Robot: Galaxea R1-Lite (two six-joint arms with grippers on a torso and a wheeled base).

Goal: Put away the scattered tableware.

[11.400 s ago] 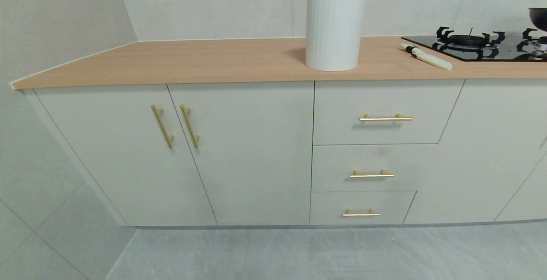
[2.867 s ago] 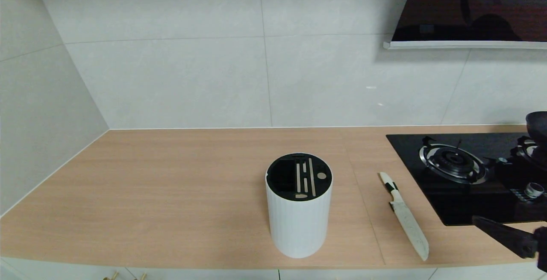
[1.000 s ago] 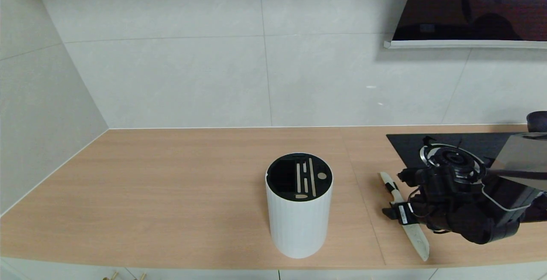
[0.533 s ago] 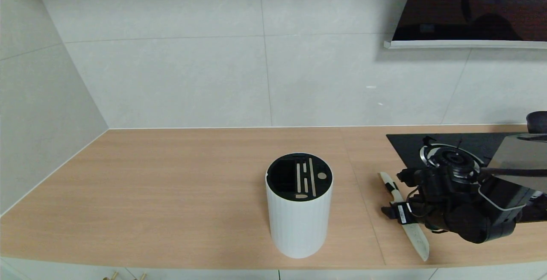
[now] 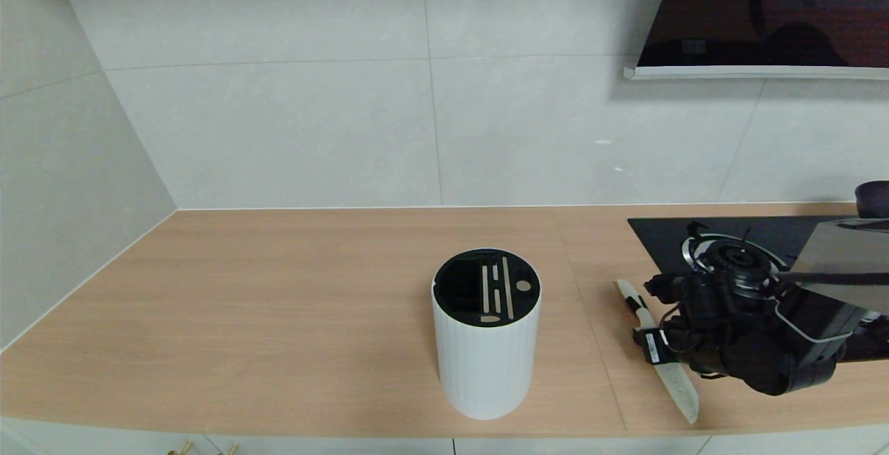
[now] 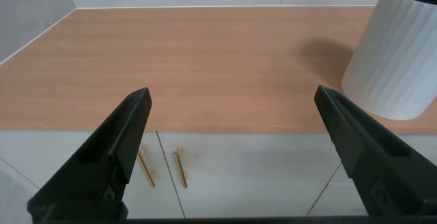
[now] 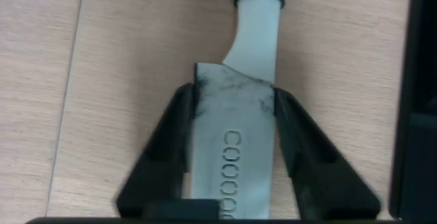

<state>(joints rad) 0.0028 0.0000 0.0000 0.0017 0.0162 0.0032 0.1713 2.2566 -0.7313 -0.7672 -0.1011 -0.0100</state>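
Both right claw (image 7: 234, 93) fingers (image 7: 174, 135) newly against knife (image 7: 236, 125)

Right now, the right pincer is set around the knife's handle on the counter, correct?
No. The right pincer is set around the knife's blade, just short of the handle, on the counter; the right wrist view shows it.

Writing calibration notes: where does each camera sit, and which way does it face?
Head view: on the head, facing forward and down at the countertop, white holder, knife and hob; the right arm shows.
Left wrist view: on the left wrist, before the counter's edge, facing along the countertop; the open left gripper shows.
Right wrist view: on the right wrist, straight down at the knife; the right gripper clasps its blade.
Shared: head and left wrist, the holder; head and right wrist, the knife.
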